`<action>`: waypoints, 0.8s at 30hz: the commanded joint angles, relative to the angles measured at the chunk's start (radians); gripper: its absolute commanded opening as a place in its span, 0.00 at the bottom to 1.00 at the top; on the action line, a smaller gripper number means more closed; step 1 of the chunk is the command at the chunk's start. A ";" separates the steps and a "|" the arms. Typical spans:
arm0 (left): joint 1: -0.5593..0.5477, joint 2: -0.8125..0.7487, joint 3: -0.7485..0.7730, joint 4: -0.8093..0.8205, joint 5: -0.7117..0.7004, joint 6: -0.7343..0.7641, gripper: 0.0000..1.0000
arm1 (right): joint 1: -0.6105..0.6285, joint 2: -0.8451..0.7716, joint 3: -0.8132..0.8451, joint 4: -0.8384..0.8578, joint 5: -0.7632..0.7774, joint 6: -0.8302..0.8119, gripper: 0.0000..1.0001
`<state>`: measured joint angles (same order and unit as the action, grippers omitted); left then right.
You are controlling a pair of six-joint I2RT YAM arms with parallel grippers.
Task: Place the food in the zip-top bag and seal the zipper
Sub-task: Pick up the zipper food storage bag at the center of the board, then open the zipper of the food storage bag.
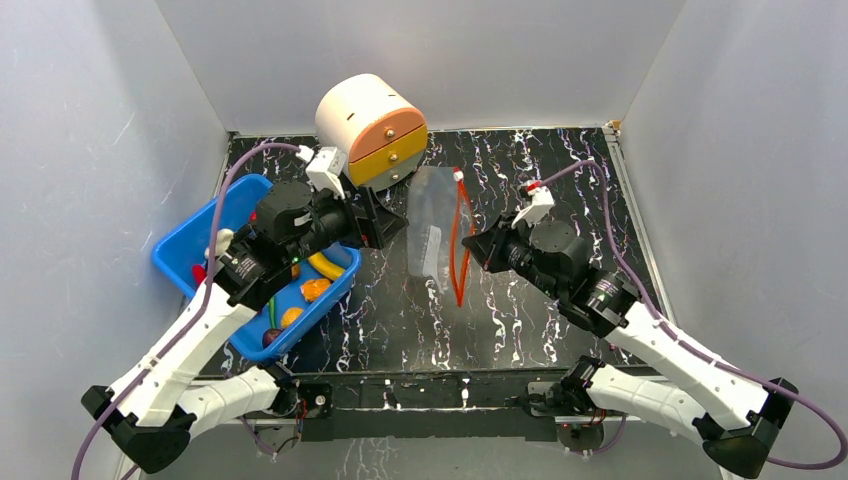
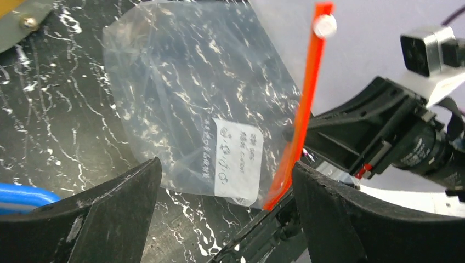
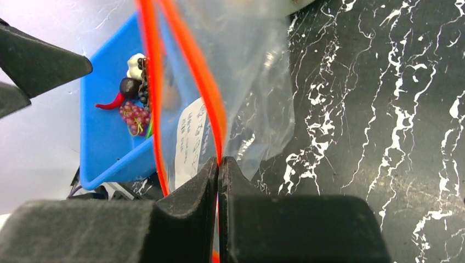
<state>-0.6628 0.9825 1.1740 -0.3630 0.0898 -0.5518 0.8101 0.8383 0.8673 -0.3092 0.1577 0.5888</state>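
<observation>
Right gripper (image 3: pixel 218 163) pinching zipper (image 2: pixel 305 109) (jaws closed), left gripper (image 2: pixel 226 164) spread

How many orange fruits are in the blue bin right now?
2 orange fruits: one beside the yellow banana, one nearer the blue bin's near end. The left arm may hide others.

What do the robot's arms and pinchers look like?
The left arm and right arm are white with black joints, each trailing a purple cable. A small white camera box sits on each wrist. The left gripper and right gripper are black, each with two thick wedge-shaped fingers.
</observation>
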 commanded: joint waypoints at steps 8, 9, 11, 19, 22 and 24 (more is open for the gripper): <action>0.003 0.025 -0.129 0.283 0.360 -0.015 0.87 | 0.004 0.067 0.136 -0.098 0.020 0.087 0.00; 0.003 0.037 -0.142 0.297 0.360 -0.008 0.87 | 0.004 0.075 0.133 -0.085 0.003 0.097 0.00; 0.003 0.067 -0.160 0.311 0.363 0.029 0.87 | 0.004 0.090 0.120 -0.042 -0.027 0.110 0.00; 0.002 0.214 -0.202 0.295 0.286 0.121 0.84 | 0.004 0.164 0.117 0.021 -0.051 0.114 0.00; 0.002 0.235 -0.201 0.287 0.258 0.129 0.79 | 0.004 0.163 0.101 0.033 -0.073 0.112 0.00; 0.002 0.239 -0.206 0.297 0.254 0.136 0.75 | 0.004 0.157 0.093 0.030 -0.074 0.111 0.00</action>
<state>-0.6628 1.2369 0.9676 -0.0906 0.3668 -0.4549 0.8101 1.0153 0.9573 -0.3603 0.1043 0.6952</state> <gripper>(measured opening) 0.779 0.010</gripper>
